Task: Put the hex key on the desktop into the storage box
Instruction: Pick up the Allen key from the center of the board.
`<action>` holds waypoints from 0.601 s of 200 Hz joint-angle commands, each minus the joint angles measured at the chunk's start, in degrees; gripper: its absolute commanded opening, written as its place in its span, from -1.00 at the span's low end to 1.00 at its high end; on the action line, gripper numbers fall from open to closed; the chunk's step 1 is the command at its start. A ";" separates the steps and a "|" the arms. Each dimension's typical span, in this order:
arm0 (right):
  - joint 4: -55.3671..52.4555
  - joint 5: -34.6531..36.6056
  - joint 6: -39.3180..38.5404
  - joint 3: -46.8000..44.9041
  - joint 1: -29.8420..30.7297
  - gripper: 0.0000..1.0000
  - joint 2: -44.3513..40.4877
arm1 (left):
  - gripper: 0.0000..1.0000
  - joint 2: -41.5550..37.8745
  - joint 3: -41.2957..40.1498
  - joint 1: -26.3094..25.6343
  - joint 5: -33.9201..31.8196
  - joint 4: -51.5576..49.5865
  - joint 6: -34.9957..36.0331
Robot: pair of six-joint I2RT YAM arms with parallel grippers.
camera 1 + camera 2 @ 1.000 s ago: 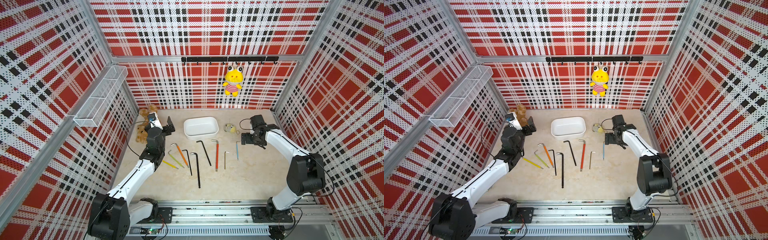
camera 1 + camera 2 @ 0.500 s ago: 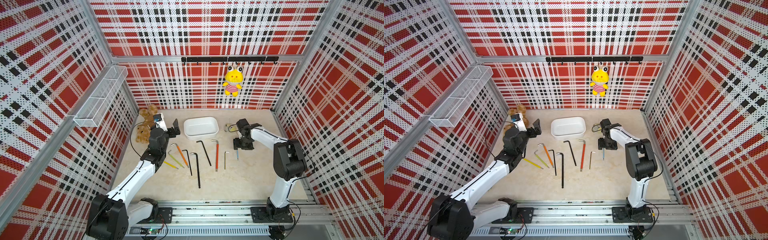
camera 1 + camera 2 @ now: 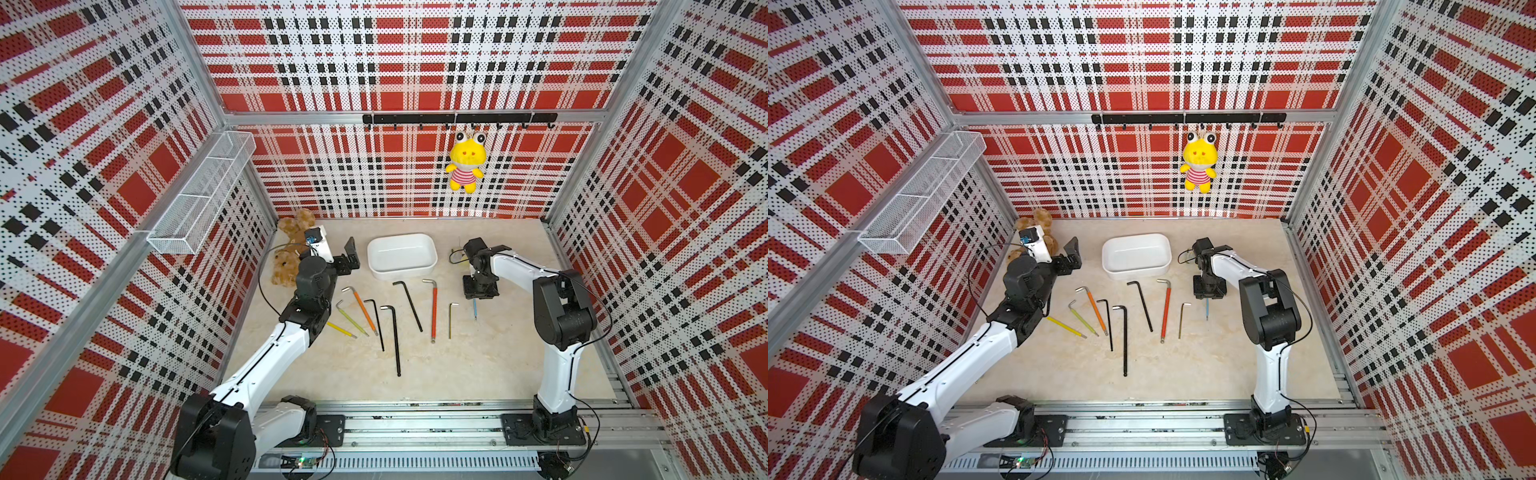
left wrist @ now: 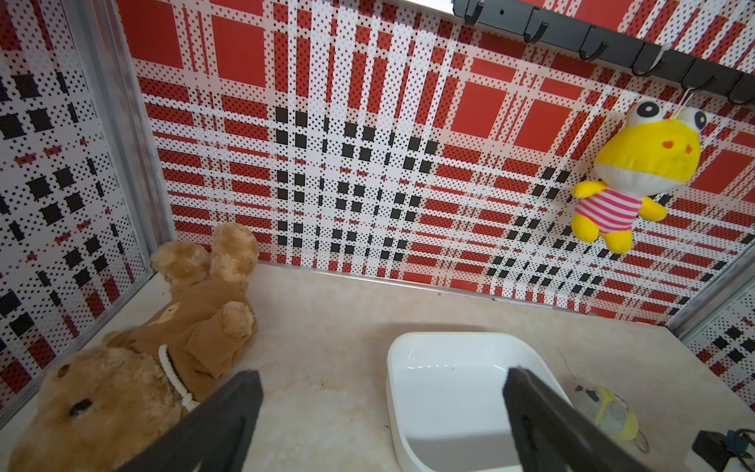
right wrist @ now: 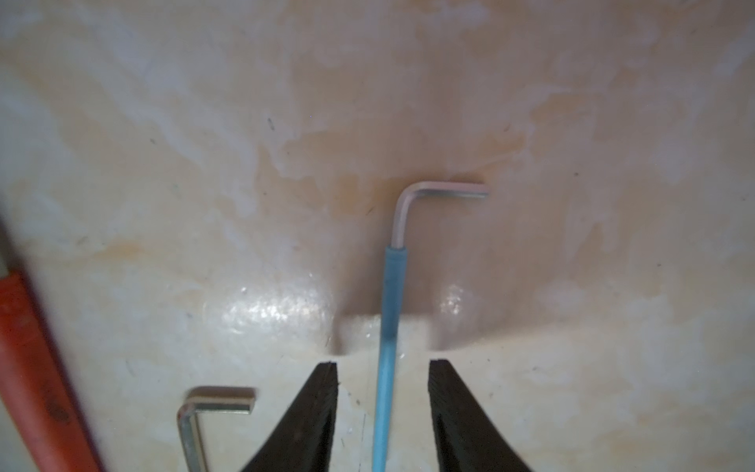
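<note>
- Walls [image 3: 415, 75] of red plaid perforated panel close the scene at the left, top and right of both top views.
- The desktop [image 3: 478, 374] meets them along its left, upper and right edges, and its lower edge runs along a metal rail [image 3: 415, 419]. A broad band of bare beige surface lies at lower centre between the key tips and that rail. Another lies right of the right arm [image 3: 557, 316].
- The left arm [image 3: 270, 353] reaches up from the lower left. In its wrist view the left gripper [image 4: 380, 372] hangs above the desktop between a brown teddy bear [image 4: 122, 367] and the storage box [image 3: 403, 272], with its jaws wide apart and holding nothing.
- The storage box sits at upper centre of the desktop, apart from every wall.
- A row of hex keys [image 3: 434, 309] fans out just below the box. The long black key [image 3: 395, 340] reaches lowest.
- The blue hex key [image 5: 390, 286] lies flat on the desktop at the right end of the row, beside a small bare-metal key [image 5: 192, 425].
- The right gripper [image 5: 383, 363] straddles the blue shaft with its jaws partly apart. A strip of desktop shows on each side, and neither finger touches the key.
</note>
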 commanded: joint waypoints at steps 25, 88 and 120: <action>0.39 1.33 0.94 0.30 0.41 -0.15 1.79 | 0.99 -1.53 -0.20 0.12 -1.17 -1.12 1.74; 0.95 0.48 1.64 -3.47 0.98 -0.41 1.73 | 0.99 -2.34 0.14 0.46 -1.43 -1.82 1.58; 3.48 -0.86 2.43 -7.80 1.20 -0.69 1.18 | 0.98 -3.03 0.41 0.82 -1.54 -2.59 1.49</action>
